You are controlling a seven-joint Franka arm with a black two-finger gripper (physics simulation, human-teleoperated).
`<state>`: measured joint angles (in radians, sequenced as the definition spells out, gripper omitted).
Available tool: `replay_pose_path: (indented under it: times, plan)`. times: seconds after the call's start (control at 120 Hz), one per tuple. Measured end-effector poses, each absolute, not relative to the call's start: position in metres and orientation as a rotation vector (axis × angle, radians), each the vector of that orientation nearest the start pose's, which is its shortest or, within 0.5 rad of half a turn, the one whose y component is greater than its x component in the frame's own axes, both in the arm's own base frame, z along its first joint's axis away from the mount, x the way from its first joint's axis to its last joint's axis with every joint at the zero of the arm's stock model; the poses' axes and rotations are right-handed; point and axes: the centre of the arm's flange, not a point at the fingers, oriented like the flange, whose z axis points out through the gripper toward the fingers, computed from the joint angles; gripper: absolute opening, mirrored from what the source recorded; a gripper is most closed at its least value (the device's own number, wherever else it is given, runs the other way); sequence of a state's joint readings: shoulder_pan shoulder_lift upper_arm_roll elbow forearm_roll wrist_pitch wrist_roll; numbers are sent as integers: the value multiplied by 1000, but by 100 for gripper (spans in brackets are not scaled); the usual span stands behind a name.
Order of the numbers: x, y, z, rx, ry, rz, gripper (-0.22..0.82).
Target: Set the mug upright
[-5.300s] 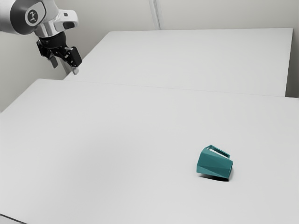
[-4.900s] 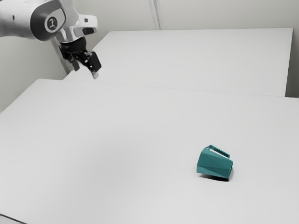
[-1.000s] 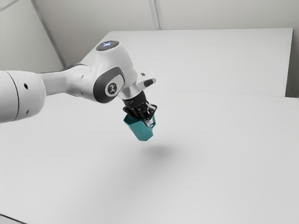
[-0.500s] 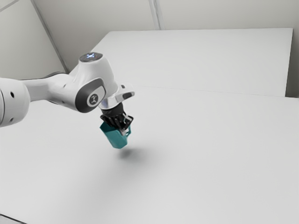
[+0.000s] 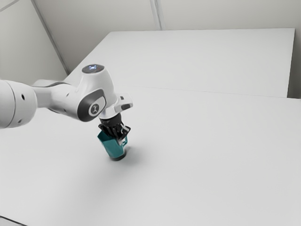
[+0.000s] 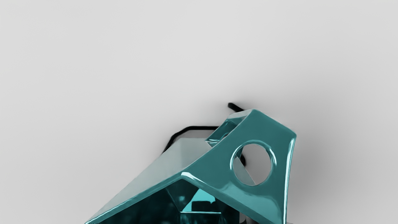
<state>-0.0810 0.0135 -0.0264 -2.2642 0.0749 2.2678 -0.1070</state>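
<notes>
Exterior view: the teal mug (image 5: 114, 149) has come down to the table (image 5: 211, 155), in the exterior view's left half and well in from the far edge (image 5: 211, 92). A half-second ago its shadow lay apart from it; now a dark patch hugs the base, so it is touching or very nearly so. The mouth is up and the base down, where at the start it lay on its side. It leans a little, mouth toward the exterior view's left, with the handle (image 5: 126, 141) on the other side. The gripper (image 5: 117, 139) is pinching the mug near its rim; the mug has travelled with it through the air.

Wrist view: the mug's open mouth is close by the hand, with dark shadow strips beside the body on the table. Whether the whole base sits flat I cannot tell.

Most of the turning looks done, I judge. What remains is to take out the lean and let the base settle before letting go; freed while tilted, the mug could rock or tip back over.
</notes>
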Motion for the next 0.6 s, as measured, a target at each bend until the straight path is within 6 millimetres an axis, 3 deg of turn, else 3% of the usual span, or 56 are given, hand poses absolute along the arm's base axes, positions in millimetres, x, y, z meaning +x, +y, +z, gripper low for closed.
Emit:
replay_pose_path:
  times: [0.192,0.4,0.6]
  plan:
    - [518,-54,344,-3084,86,6,-18]
    - [515,-65,348,-3086,132,-5,26]
    - [512,-75,373,-3086,171,-70,47]
